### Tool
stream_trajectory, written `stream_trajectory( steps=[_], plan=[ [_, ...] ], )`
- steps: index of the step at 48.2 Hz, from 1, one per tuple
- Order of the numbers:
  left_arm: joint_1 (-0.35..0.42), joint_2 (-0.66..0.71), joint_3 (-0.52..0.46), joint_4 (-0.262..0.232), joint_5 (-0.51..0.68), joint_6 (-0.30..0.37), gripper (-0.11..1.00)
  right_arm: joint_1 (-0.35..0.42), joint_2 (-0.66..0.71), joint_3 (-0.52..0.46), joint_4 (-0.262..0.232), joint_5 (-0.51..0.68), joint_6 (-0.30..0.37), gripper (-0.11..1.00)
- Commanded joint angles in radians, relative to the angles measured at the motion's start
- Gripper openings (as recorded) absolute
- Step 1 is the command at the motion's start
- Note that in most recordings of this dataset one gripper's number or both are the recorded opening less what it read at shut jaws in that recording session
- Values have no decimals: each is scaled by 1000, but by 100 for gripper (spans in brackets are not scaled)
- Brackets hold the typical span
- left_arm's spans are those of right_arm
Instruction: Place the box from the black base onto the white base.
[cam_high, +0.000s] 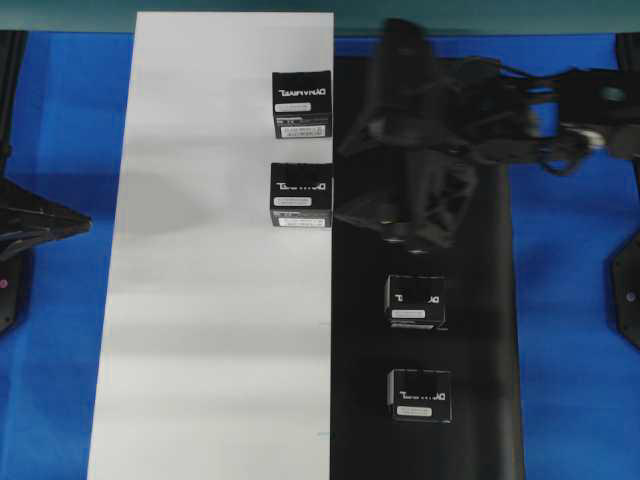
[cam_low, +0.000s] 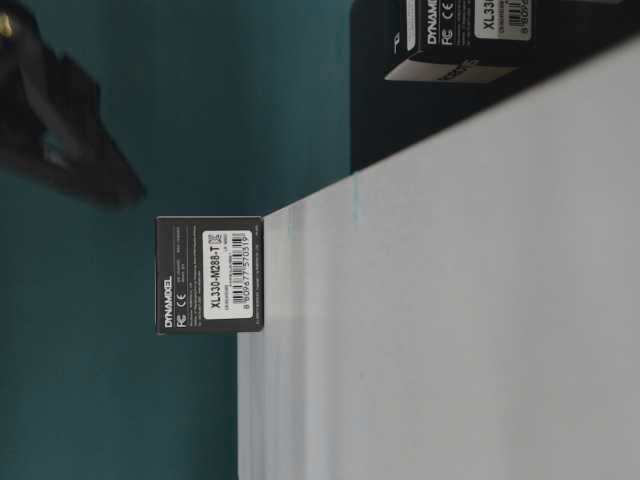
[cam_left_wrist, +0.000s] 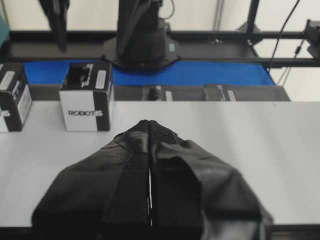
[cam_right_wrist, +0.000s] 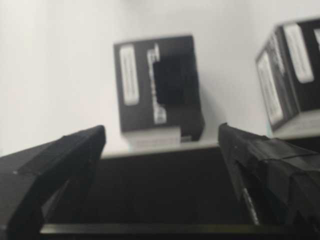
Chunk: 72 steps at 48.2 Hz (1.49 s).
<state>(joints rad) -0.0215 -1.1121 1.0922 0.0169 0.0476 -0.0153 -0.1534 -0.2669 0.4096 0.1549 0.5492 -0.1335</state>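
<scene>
- White base (cam_high: 210, 250): long white board on the left half of the blue table (cam_high: 570, 300), its right edge butted against the black base (cam_high: 360, 400).
- Box, second on the white base (cam_high: 302, 196): upright near the board's right edge, just beside the seam, nothing touching it. In the right wrist view it stands beyond the seam, between the two spread fingers and apart from both.
- Box, far (cam_high: 302, 104): also on the white base, farther up the same edge — well apart from the second one.
- Boxes on the black base: two, one at mid-sheet (cam_high: 415, 299), one nearer the bottom edge (cam_high: 420, 393), set in a column, apart.
- Right gripper (cam_high: 395, 215): over the black base, just right of the second box; fingers (cam_right_wrist: 60, 160) spread wide, nothing between them.
- Left gripper (cam_left_wrist: 150, 130): over the blue table, just left of the white base; fingers pressed together with only a hairline seam, pinching nothing.
- Left arm (cam_high: 30, 225): at the left table edge, clear of the board.
</scene>
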Motion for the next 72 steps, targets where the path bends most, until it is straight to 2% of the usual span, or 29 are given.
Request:
stream_trajectory(
  steps=[1, 24, 41, 52, 61, 72],
  plan=[
    [-2, 3, -29, 2, -5, -2, -6, 12, -61, 52, 3, -31, -3, 100],
    [-18, 5, -29, 2, -5, -2, -6, 97, -347, 327, 3, -201, -2, 100],
    [-34, 6, -25, 2, -5, -2, -6, 130, -557, 511, 5, -207, 2, 99],
    [-34, 9, -25, 2, -5, -2, -6, 130, -653, 558, 5, -212, 17, 99],
    [-34, 11, -23, 2, -5, -2, -6, 130, -672, 578, 5, -209, 64, 99],
    [-34, 9, -23, 2, -5, -2, -6, 130, -672, 586, 5, -207, 67, 99]
  ],
)
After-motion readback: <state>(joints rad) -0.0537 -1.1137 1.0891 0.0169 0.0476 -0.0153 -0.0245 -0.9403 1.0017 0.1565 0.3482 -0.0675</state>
